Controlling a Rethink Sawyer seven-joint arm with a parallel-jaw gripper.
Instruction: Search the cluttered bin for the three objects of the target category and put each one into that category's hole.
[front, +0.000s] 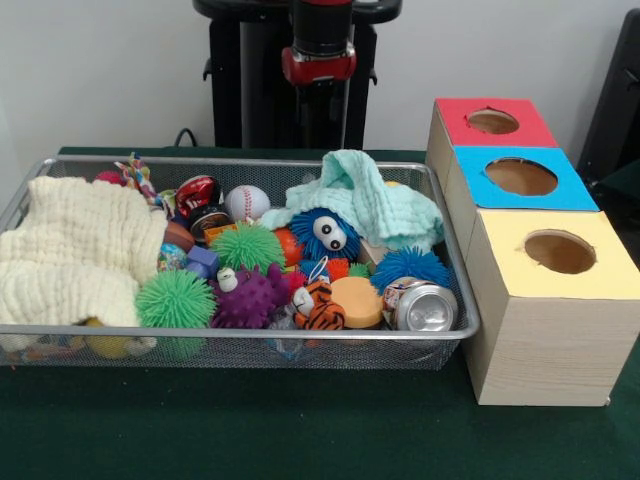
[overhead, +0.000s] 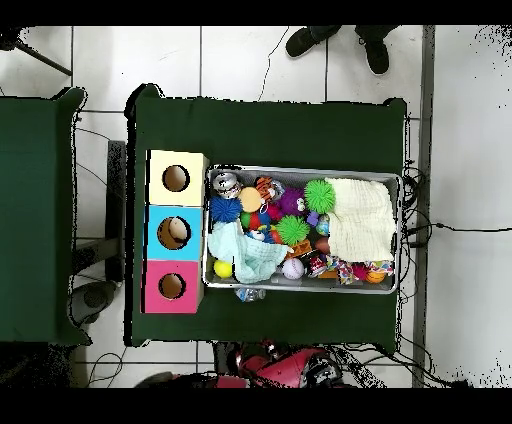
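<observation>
A wire mesh bin holds a heap of toys. Among them are a baseball, green spiky balls, a purple spiky ball, a blue fuzzy ball with eyes, a blue spiky ball, a tiger toy, an orange disc and a crushed can. Beside the bin stand three boxes with round holes: red, blue and yellow. My gripper hangs drawn back beyond the bin's far side, over nothing.
A cream cloth covers one end of the bin and a mint cloth lies over toys near the boxes. A small clear object lies on the green table outside the bin. A person's shoes show beyond the table.
</observation>
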